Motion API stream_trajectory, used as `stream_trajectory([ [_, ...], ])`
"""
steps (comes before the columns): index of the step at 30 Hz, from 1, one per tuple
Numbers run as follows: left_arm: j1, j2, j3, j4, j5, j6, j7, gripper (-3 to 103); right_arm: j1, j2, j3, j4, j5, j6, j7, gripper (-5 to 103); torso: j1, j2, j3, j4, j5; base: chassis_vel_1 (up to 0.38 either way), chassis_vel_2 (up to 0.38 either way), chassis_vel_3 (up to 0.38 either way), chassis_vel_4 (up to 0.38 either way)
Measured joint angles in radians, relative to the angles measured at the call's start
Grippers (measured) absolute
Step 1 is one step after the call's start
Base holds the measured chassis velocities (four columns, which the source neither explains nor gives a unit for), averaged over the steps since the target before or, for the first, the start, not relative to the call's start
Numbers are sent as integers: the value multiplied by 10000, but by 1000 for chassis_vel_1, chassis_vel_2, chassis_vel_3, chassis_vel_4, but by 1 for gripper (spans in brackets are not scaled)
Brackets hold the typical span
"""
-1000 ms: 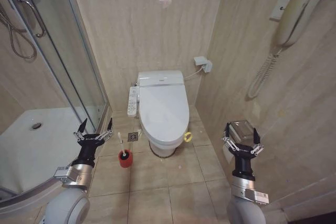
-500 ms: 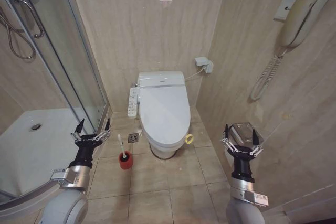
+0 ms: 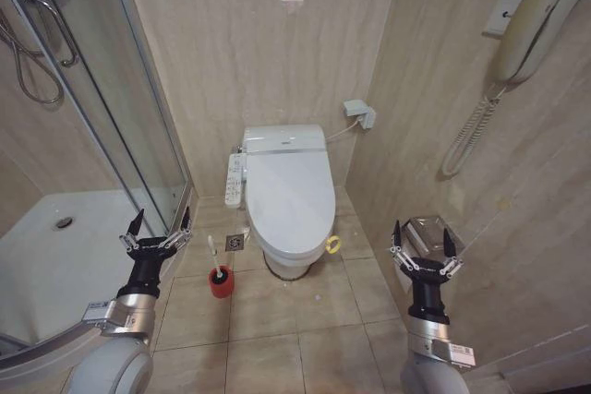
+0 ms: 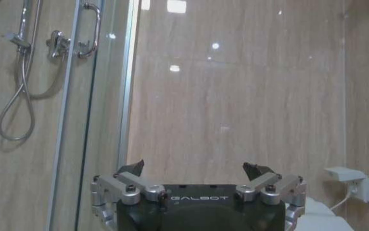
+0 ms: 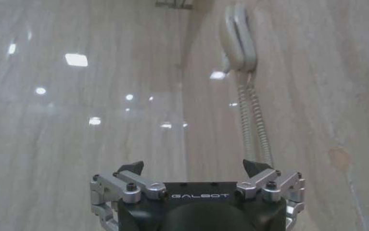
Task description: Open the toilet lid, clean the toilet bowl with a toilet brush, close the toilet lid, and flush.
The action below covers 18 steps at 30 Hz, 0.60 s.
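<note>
— Beige tiled walls enclose the toilet lid (image 3: 288, 193), which lies shut over the toilet bowl (image 3: 286, 260). And the brush?

— Left of the bowl, the toilet brush (image 3: 218, 271) stands in its red holder.

— Grippers?

— Left gripper (image 3: 158, 228) and right gripper (image 3: 423, 240) flank the bowl, fingers spread, empty (wrist views agree: (image 4: 196, 169), (image 5: 194, 167)).

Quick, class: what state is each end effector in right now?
Left end effector: open, holding nothing.
Right end effector: open, holding nothing.
</note>
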Motion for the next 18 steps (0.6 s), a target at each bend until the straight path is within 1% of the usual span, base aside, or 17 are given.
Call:
stream_trajectory([
  [2,-61,82,187,8,2,-64,37,100,-173,-363,-47,-14,-227,-205,-71,100,0,0,0,5,1,0,0,0,0],
  [3,-61,82,187,8,2,-64,37,100,-173,-363,-47,-14,-227,-205,-71,100,0,0,0,5,1,0,0,0,0],
  [4,-166,185,387,55,3,-69,71,100,-312,-535,15,29,-409,-505,42,100,0,0,0,3,3,0,0,0,0],
  [5,-247,274,554,98,4,-70,99,100,-496,-718,140,186,-490,-1115,258,100,0,0,0,-4,1,0,0,0,0],
  [6,-271,325,648,107,11,-70,124,100,-591,-830,222,323,-456,-1561,395,100,0,0,0,-6,-1,0,0,0,0],
  [7,-271,325,648,107,11,-70,124,100,-591,-830,222,323,-456,-1561,395,100,0,0,0,-6,-1,0,0,0,0],
  [9,-257,395,761,108,47,-69,154,100,-827,-1043,384,723,-61,-2581,501,100,1,0,0,-3,0,0,0,0,0],
  [10,-257,395,761,108,47,-69,154,100,-827,-1043,384,723,-61,-2581,501,100,1,0,0,-3,0,0,0,0,0],
  [12,-245,424,836,108,88,-69,156,100,-1037,-1072,487,983,53,-2994,407,100,0,1,0,0,-1,0,0,0,0],
  [13,-236,428,865,107,123,-67,156,100,-1135,-1067,516,1074,59,-3085,290,100,0,2,0,0,0,0,0,0,0],
  [18,-164,387,895,19,209,-49,174,100,-1375,-1025,546,1280,138,-3261,-151,100,0,2,0,0,0,0,0,0,0],
])
